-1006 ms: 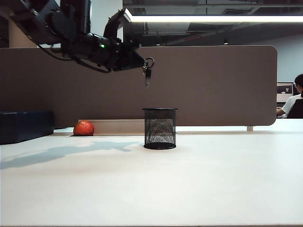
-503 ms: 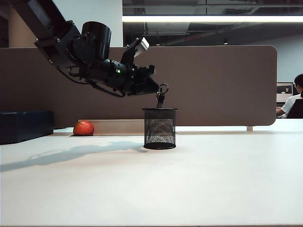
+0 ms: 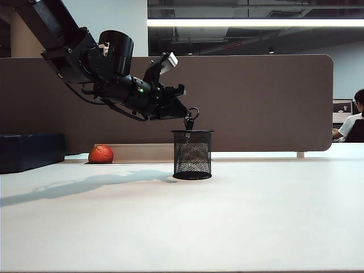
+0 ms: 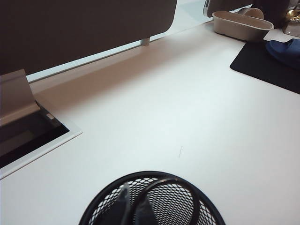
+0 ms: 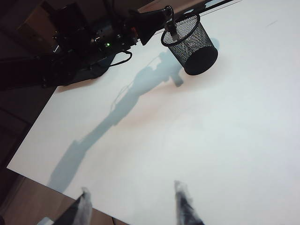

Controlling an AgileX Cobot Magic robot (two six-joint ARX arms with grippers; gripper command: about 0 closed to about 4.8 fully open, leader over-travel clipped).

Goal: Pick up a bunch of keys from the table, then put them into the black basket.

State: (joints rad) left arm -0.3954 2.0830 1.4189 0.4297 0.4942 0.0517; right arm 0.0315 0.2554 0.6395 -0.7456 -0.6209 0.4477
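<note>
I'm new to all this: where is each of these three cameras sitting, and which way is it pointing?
Exterior view: low at the table edge, facing the partition; the left arm reaches in from the left, its left end effector shut on the bunch of keys above the black basket.
Left wrist view: on the left arm, looking out across the table, over the basket; the keys hang at its mouth.
Right wrist view: on the right arm, high over the table; the right end effector stands open.
All three share the basket.
</note>
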